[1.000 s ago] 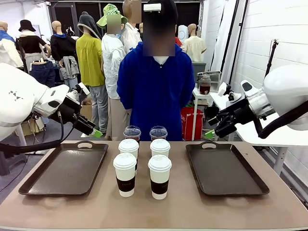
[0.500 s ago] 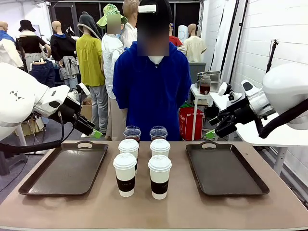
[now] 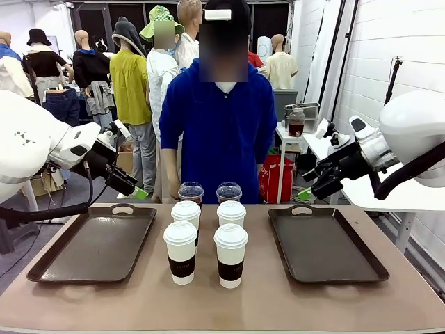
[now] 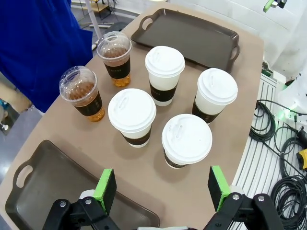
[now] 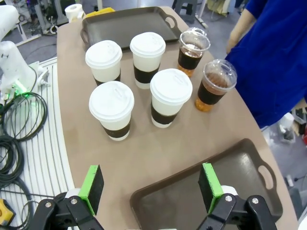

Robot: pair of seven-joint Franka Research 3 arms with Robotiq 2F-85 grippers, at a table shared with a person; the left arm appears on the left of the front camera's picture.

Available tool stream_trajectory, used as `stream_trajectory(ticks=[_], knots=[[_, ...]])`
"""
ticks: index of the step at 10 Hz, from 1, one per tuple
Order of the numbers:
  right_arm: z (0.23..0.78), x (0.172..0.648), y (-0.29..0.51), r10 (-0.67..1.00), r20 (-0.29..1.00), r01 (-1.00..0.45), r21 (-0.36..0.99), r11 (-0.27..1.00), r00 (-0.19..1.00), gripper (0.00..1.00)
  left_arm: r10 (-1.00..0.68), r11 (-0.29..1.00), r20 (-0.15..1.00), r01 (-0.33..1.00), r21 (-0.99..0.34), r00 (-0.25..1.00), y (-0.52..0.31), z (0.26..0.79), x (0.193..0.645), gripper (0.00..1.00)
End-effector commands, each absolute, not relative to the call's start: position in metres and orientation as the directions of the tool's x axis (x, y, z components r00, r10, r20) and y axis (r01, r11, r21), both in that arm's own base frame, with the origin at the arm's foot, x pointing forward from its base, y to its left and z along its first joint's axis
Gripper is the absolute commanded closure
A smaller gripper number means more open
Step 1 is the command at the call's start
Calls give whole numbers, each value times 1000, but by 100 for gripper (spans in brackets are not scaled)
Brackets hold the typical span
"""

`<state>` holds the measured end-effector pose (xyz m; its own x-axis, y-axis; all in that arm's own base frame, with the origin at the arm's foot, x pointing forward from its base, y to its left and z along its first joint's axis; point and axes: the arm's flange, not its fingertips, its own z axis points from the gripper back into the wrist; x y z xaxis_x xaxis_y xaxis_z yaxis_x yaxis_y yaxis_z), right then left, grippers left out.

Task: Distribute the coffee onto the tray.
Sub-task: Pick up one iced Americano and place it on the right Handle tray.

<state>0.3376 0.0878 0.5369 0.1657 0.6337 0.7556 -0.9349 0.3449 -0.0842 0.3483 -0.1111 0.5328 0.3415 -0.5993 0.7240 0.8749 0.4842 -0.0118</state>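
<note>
Approach: lower left tool, jaws apart and empty like right tool, squarely around front-left paper cup, clamping at band.

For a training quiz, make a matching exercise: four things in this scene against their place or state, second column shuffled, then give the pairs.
1. paper cups
2. clear cups
3. left tray
4. left gripper

A. open, holding nothing
B. bare, on the robot's left
C. white lids, the two near rows
D. far row, nearest the person

Pairs: 1-C, 2-D, 3-B, 4-A
</note>
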Motion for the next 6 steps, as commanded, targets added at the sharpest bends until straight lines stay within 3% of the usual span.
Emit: stream_trajectory(ticks=[1, 6], knots=[[535, 342, 89, 624, 768, -943, -83, 323, 146, 0, -592, 475, 732, 879, -22, 338, -110, 533, 349, 0], [535, 342, 89, 624, 768, -943, -83, 323, 146, 0, -592, 475, 732, 879, -22, 338, -110, 533, 349, 0]])
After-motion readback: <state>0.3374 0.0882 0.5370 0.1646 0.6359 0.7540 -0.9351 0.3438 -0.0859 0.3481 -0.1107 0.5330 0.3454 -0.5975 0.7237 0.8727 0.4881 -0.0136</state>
